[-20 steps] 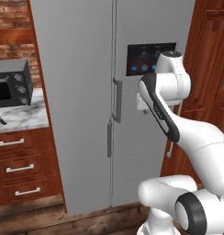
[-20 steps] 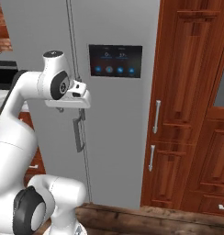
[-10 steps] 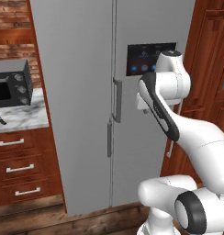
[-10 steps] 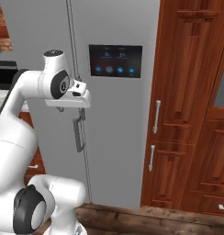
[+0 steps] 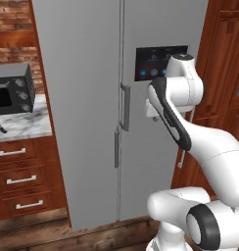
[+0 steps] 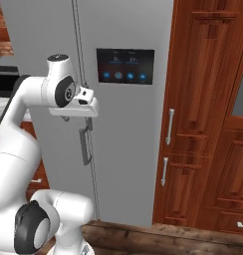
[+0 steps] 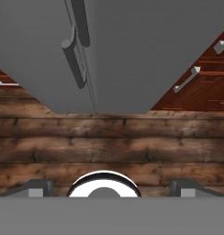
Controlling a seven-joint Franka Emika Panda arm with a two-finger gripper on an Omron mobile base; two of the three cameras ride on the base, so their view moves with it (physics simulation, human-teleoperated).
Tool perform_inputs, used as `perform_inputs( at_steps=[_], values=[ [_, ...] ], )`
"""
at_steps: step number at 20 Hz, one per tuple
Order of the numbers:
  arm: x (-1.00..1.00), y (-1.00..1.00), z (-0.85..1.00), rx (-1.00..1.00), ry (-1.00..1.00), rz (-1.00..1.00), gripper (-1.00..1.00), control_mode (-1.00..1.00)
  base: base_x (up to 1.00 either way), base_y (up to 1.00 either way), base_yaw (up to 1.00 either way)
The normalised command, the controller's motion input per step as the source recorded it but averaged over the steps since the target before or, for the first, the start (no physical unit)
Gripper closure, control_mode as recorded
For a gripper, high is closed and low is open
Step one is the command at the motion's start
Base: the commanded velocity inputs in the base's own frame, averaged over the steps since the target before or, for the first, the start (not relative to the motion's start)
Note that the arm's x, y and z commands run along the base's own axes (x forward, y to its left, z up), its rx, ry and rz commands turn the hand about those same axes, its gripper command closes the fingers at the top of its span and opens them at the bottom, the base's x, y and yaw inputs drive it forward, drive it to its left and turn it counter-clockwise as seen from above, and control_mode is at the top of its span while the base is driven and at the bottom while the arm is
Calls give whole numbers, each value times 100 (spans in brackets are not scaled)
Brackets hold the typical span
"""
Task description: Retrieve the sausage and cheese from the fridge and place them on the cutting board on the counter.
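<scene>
The grey double-door fridge (image 5: 82, 98) stands shut in front of me, its dark touch panel (image 6: 125, 65) on the right door and its long handles (image 5: 125, 107) at the centre seam. The sausage and cheese are hidden and the cutting board is out of view. My gripper (image 7: 113, 188) points down at the wooden floor (image 7: 114, 147) in front of the fridge's (image 7: 132, 46) base. It is open, its fingertips (image 7: 36, 187) wide apart with nothing between them. The hand sits at about handle height, just right of the seam. A strip of the marble counter (image 5: 18, 128) lies left of the fridge.
A black microwave (image 5: 12, 93) and a black-handled knife (image 5: 0, 127) sit on the counter, above reddish-brown drawers (image 5: 18, 179). Tall wooden cabinets (image 6: 208, 124) with silver handles rise right of the fridge.
</scene>
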Motion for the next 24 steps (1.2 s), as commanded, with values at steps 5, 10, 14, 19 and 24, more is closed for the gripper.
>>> perform_inputs(
  at_steps=[5, 10, 14, 19, 24],
  values=[
    [4, 24, -21, -4, -41, 1, -100, -100, 0, 0, 0],
    [30, 39, -7, 1, -57, 1, -100, -100, 0, 0, 0],
    [46, 31, 0, 11, -27, 0, -100, -100, 0, 0, 0],
    [56, 12, 0, 6, -4, 4, -100, -100, 0, 0, 0],
    [49, 3, 0, 0, 0, 1, -100, -100, 0, 0, 0]
  ],
)
